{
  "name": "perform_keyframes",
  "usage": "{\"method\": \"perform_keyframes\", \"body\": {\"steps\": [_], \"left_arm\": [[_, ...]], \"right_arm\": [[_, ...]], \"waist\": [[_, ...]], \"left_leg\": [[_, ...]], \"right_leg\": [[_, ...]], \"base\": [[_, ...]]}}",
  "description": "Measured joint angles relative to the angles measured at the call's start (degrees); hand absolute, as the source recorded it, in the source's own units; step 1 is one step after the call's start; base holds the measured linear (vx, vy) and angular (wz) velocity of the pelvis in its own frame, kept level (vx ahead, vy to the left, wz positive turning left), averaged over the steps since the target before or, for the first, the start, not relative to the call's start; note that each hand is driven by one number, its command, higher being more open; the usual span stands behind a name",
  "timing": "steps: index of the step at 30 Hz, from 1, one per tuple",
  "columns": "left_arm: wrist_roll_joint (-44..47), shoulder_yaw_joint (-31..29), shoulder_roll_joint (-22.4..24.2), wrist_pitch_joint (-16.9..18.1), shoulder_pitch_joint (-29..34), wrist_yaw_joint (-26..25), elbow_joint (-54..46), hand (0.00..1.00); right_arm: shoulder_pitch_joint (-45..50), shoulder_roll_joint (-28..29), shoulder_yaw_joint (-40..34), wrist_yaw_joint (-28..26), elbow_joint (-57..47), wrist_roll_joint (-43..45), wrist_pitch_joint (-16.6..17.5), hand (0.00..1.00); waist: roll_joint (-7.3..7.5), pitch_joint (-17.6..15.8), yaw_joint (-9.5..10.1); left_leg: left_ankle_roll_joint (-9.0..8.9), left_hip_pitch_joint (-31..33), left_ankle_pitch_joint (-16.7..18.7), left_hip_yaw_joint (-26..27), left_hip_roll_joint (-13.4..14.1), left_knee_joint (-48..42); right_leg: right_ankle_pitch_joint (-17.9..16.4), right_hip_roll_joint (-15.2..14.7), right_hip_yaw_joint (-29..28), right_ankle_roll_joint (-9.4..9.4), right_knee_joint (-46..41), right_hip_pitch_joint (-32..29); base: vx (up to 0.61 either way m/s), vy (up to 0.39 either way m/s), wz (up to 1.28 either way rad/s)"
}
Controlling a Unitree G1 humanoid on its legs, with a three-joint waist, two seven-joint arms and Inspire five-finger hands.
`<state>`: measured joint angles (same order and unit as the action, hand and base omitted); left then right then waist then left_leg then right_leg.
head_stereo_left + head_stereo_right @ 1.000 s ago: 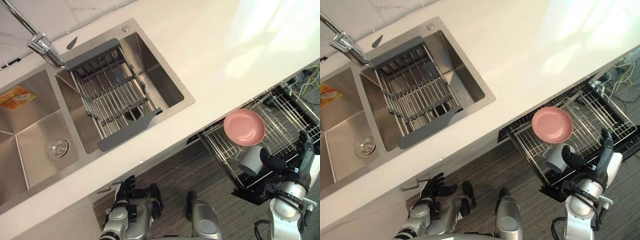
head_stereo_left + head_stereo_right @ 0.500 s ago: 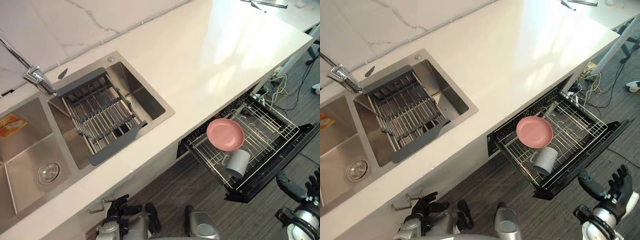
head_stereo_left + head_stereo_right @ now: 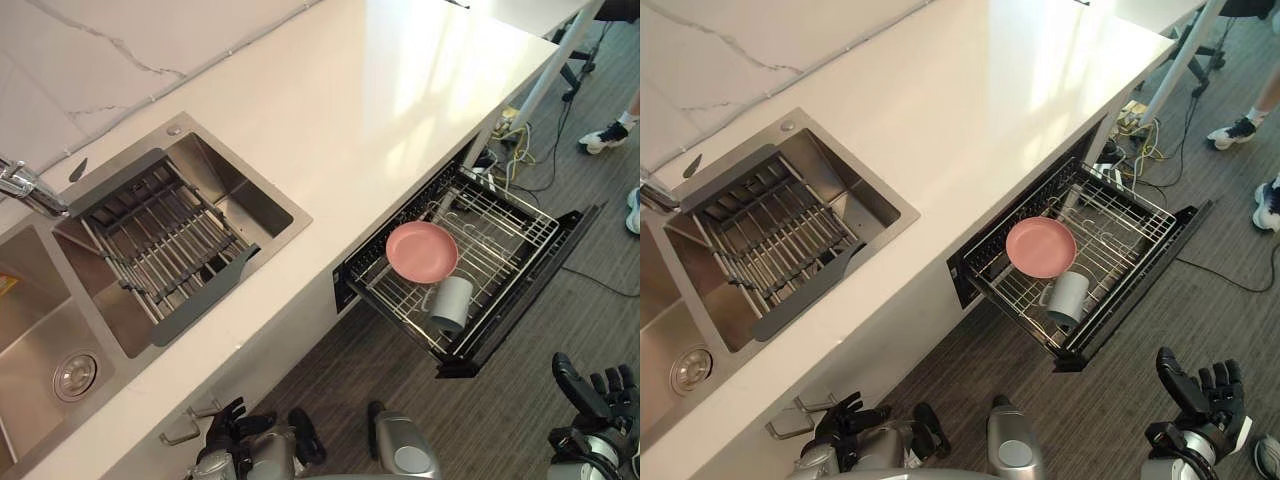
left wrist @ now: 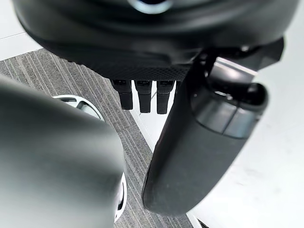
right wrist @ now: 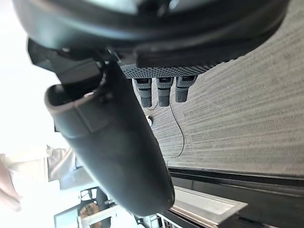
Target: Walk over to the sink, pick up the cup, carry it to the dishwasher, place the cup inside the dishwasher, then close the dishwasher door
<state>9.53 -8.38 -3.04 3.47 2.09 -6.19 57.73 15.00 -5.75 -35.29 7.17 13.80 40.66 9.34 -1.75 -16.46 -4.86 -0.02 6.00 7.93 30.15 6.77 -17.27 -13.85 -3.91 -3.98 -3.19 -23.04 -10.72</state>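
Cup (image 3: 451, 303): grey, lying on its side in pulled-out dishwasher rack (image 3: 505, 222), front part, just beside pink plate (image 3: 422, 250) in same rack.
Dishwasher door (image 3: 520, 290): open.
R hand (image 3: 1202, 398): over floor, near front of dishwasher door, not touching; fingers straight, spread apart, empty.
L hand (image 3: 232, 428): low by cabinet front, well apart from dishwasher; fingers loose, holding nothing.
Sink (image 3: 240, 195): in counter, well apart from dishwasher.
Person's shoe (image 3: 605, 135): on floor beyond dishwasher.
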Motion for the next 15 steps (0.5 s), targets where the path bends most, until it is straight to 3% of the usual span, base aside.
{"method": "perform_keyframes", "body": {"steps": [6, 10, 15], "left_arm": [[-0.1, 1.2, 0.0, 1.0, 0.1, 0.5, 0.1, 0.9], [-1.8, 4.8, 0.1, 3.7, 0.0, 1.7, 0.1, 0.9], [-4.1, 7.9, -0.3, 5.6, 0.1, 2.6, -0.3, 0.9]], "right_arm": [[-3.8, -4.0, 3.8, -3.4, 2.7, 2.7, 0.2, 0.9], [-6.7, -7.8, 7.7, -5.6, 6.3, 3.0, 0.2, 0.9], [-8.2, -9.6, 9.7, -6.8, 8.6, 3.0, 0.9, 0.9]], "waist": [[-1.32, -0.1, 0.14], [-2.79, -0.5, 0.45], [-3.27, -0.8, 0.72]], "left_leg": [[0.19, 0.9, -0.6, -0.4, -0.4, 0.4], [0.49, 1.6, -1.9, -2.6, -1.8, 1.9], [0.67, 2.0, -3.4, -4.4, -3.0, 3.5]], "right_leg": [[0.7, -0.4, 0.4, 0.41, 0.2, -0.7], [0.8, -1.5, 2.5, 0.28, 0.5, -0.5], [0.9, -2.5, 4.3, 0.14, 0.6, -0.4]], "base": [[0.01, 0.002, 0.05], [0.01, -0.003, 0.27], [-0.02, -0.004, 0.22]]}}
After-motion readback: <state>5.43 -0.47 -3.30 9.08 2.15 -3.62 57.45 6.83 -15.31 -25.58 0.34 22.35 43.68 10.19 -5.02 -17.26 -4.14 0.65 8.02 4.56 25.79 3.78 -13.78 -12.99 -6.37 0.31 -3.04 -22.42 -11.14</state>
